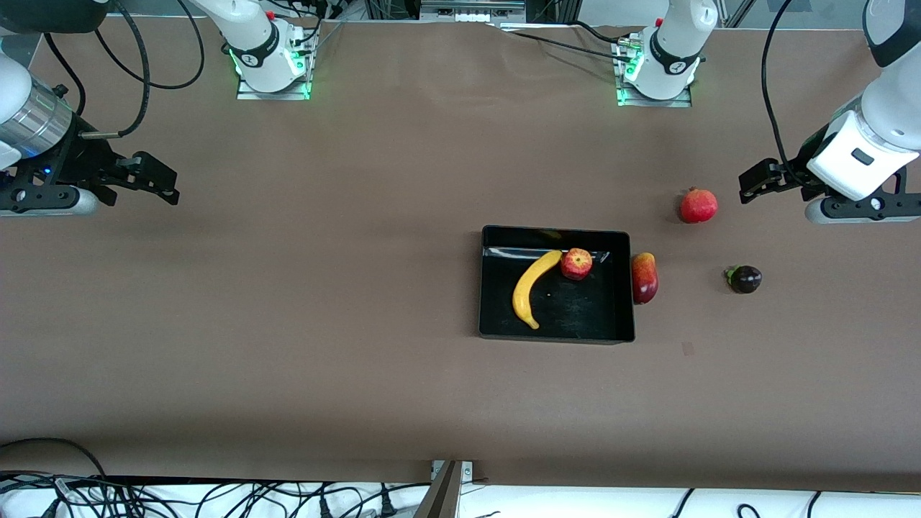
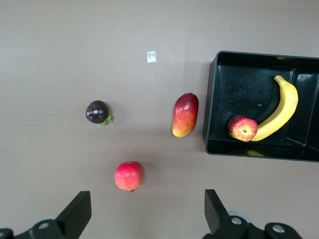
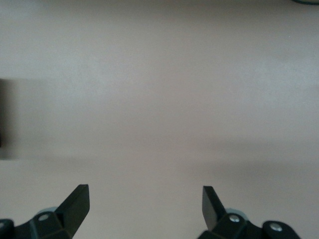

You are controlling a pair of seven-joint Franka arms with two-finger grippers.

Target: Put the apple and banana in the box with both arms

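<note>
**A:** Where were the task's fruits found?

**B:** The apple and the banana were both seen lying in the box, the apple touching the banana's upper end near the wall farthest from the front camera. The task was judged to be essentially complete.

**A:** How would they be expected to handle?

**B:** The apple was judged light, firm and smooth; a grip across its widest girth would be advised, since a round glossy skin may slip. The banana was judged light and fairly stiff, best taken at mid-length across its narrow width. No further grasp appeared to be called for.

**A:** What was noted around the box?

**B:** A mango-like fruit was seen just beside the wall toward the left arm's end of the table. A pomegranate and a dark purple fruit were recorded farther toward that end.

**A:** And the tools?

**B:** The left gripper was shown with fingers spread and empty, held over bare table near the pomegranate, well apart from the box. The right gripper was likewise spread and empty, over the right arm's end of the table, much farther from the box.
</note>
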